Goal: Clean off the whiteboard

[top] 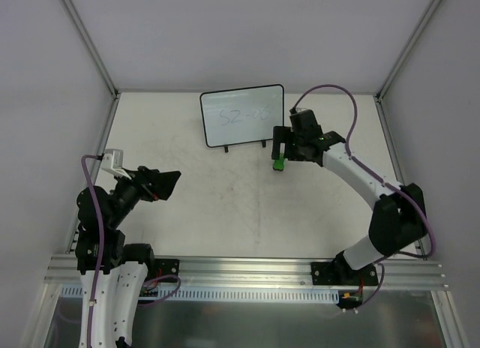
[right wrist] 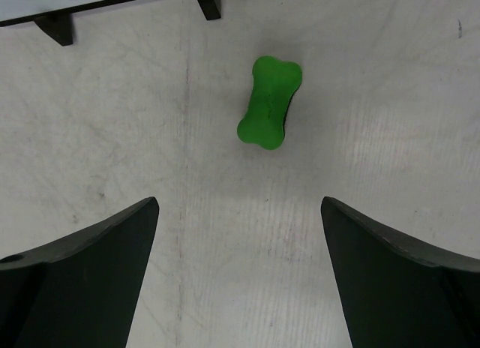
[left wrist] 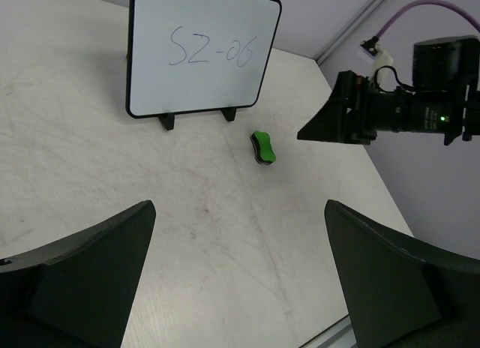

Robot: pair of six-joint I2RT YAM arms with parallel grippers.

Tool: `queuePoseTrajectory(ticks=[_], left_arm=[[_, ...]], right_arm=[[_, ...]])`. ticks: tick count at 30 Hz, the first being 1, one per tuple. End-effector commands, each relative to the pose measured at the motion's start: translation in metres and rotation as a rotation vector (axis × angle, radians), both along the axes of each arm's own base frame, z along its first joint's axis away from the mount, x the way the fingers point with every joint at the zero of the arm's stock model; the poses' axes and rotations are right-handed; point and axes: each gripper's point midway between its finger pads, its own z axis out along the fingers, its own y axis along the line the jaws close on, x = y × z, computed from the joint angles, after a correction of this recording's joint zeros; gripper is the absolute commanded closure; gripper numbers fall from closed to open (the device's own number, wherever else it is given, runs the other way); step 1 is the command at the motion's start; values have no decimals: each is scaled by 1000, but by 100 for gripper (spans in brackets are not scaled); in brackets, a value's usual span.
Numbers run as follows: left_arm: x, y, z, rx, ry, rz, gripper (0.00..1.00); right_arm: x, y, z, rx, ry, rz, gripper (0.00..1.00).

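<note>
Whiteboard [top: 242,116] upright, green eraser [right wrist: 270,102] beside it beneath right hand [right wrist: 240,205].

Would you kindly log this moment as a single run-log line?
right hand: open, apart from green bone-shaped eraser | left hand: open, empty | black-framed white whiteboard: upright, writing unerased

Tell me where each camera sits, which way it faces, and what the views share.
Top external: fixed above and behind the arms, looking down on the table; left claw and right claw both show.
Left wrist: mounted behind the left claw, facing forward at the whiteboard; its own open claw frames the bottom, and the right claw shows at right.
Right wrist: mounted behind the right claw, looking down at the eraser; its own open claw fills the bottom corners.
Shared: all three show the eraser.
</note>
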Motion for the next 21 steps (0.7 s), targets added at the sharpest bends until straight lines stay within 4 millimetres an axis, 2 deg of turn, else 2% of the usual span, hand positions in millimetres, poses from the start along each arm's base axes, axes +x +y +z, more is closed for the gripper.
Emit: queuePoseTrajectory(ticks=[1, 2, 7, 12, 21], left_arm=[[-6, -3, 16, 28, -53, -25, 1], [-6, -3, 16, 31, -54, -24, 1], [-8, -3, 16, 41, -57, -26, 1], [-9, -2, 14, 47, -53, -26, 1], [-10, -1, 15, 56, -63, -17, 1]], right_arm=[[17, 4, -2, -89, -8, -20, 6], [20, 7, -13, -106, 13, -18, 6], [37, 14, -27, -131, 36, -33, 10], [44, 12, -38, -161, 48, -66, 10], [56, 15, -75, -172, 79, -121, 12]])
